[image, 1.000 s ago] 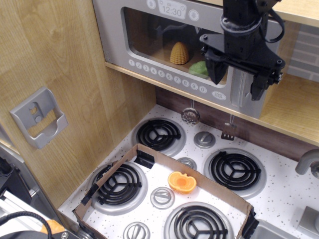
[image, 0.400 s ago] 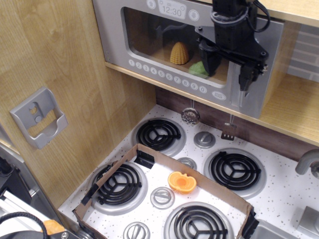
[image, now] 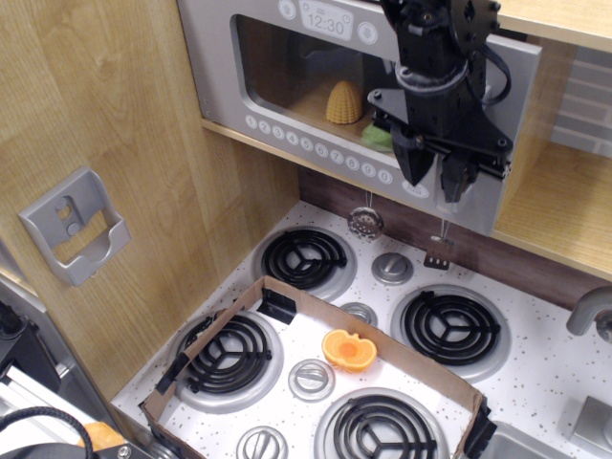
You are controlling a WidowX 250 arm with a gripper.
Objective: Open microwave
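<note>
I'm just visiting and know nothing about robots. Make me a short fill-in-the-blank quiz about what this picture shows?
1. The clock on the microwave reads ____.
2. Behind the window sits a yellow toy ____ beside something green.
3. The black gripper hangs in front of the microwave's ____ side as the camera sees it.
4. The orange toy on the stovetop lies inside a shallow ____ tray.

Missing words: 12:30; corn cob; right; cardboard

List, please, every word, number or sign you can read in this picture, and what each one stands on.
"12:30": on the clock display at the top of the microwave.
Round white buttons along the door's lower edge: the digits 1 to 9 and 0.
Oval badge near the gripper: partly hidden, unreadable.
Stove knobs: no legible marks.
</note>
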